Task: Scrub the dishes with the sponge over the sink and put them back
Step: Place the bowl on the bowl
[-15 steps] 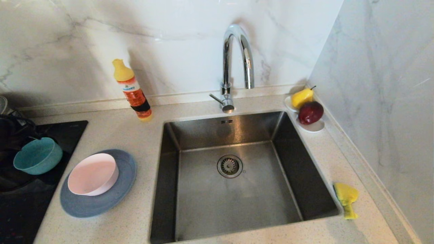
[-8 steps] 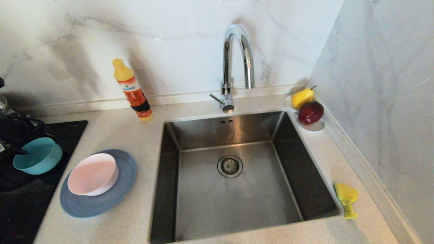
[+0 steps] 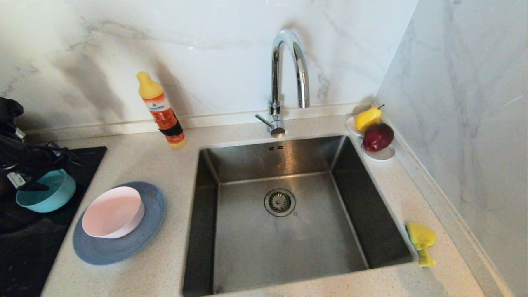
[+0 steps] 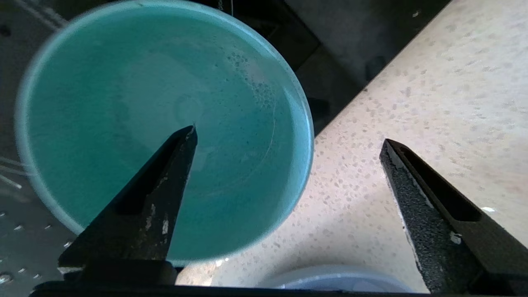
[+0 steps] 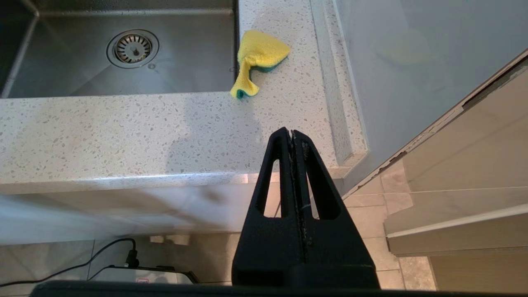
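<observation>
1. In the head view, we had our left gripper (image 3: 31,165) over the teal bowl (image 3: 49,194), which sat on the dark hob (image 3: 82,165) at the far left of the counter (image 3: 156,165). The pink bowl (image 3: 113,211) rested on the blue plate (image 3: 144,231) just beside it, between the hob and the sink (image 3: 288,239). The sponge (image 3: 420,241) lay crumpled on the counter at the sink's right edge, well apart from the dishes. Our right arm did not show here.

2. In the left wrist view, we saw our left gripper (image 4: 288,144) spread wide, one finger over the inside of the teal bowl (image 4: 123,103) and the other outside it over the counter (image 4: 433,82), straddling the rim and holding nothing.

3. In the right wrist view, our right gripper (image 5: 293,136) was pressed together and empty, parked below the counter edge, with the sponge (image 5: 260,53) ahead of it beside the sink (image 5: 82,70).

4. We judged the step to be picking up the teal bowl; next we needed to lower, pinch the rim, and carry it over the sink, while the right gripper fetched the sponge.
</observation>
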